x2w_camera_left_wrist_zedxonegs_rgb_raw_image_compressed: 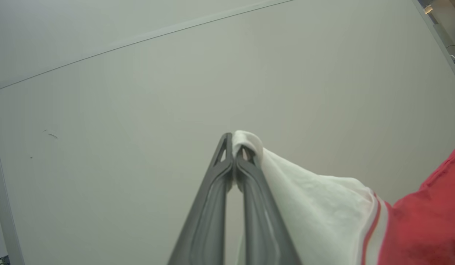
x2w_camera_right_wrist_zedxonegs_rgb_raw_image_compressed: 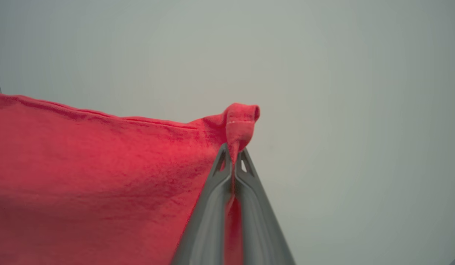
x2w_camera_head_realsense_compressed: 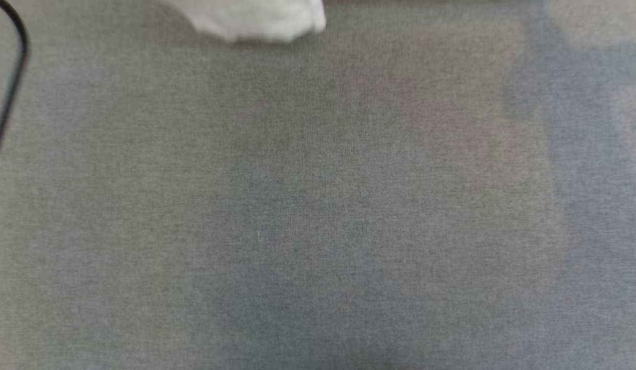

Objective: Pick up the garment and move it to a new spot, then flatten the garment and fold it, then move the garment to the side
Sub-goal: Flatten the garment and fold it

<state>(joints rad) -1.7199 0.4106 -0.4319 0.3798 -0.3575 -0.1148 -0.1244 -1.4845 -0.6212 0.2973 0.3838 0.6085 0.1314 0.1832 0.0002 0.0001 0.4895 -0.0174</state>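
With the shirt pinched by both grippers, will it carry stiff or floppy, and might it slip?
Probably floppy: the shirt sags in soft folds beside the right gripper. It is likely light, as two small pinches seem to hold it. It may slip, because the left gripper grips only a small bunch of white cloth.

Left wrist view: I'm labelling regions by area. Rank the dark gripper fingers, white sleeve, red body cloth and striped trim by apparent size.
1-2. Two long dark fingers and white jersey sleeve: too alike to rank; the fingers sit nearest the camera, which inflates them.
3. Then red jersey body cloth.
4. Smallest: red-white striped trim.
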